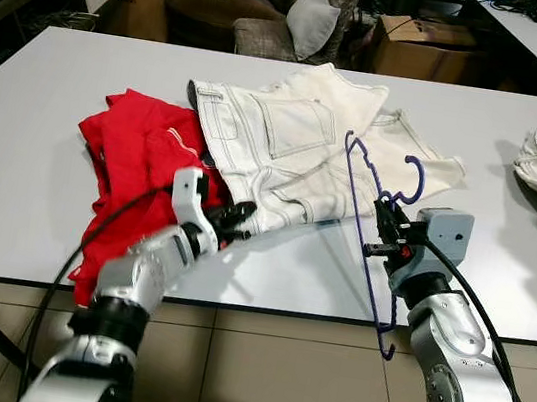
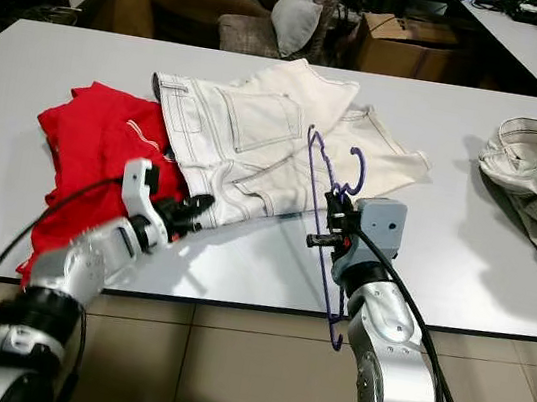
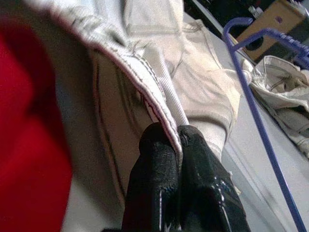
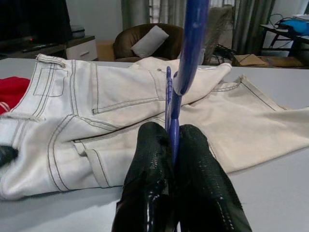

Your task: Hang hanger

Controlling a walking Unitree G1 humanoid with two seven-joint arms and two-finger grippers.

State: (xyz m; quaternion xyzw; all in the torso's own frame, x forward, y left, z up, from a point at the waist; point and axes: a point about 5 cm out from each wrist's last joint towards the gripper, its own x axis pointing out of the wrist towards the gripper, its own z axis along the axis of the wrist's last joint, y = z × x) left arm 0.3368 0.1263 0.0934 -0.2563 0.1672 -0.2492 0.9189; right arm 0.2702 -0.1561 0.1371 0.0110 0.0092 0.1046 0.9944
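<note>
Left end effector (image 1: 241, 219), right end effector (image 1: 382, 232) clamped

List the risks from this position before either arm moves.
1. The right gripper pinches only the thin wire of the blue hanger, which stands tall above it and hangs past the table edge; it may swivel or slip.
2. The left gripper grips just a hem of the white jeans; the fabric could slide out.
3. Pulling the jeans may drag the red garment lying against them.

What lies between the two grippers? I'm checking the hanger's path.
In the left eye view, the white jeans separate the left gripper from the right gripper.
</note>
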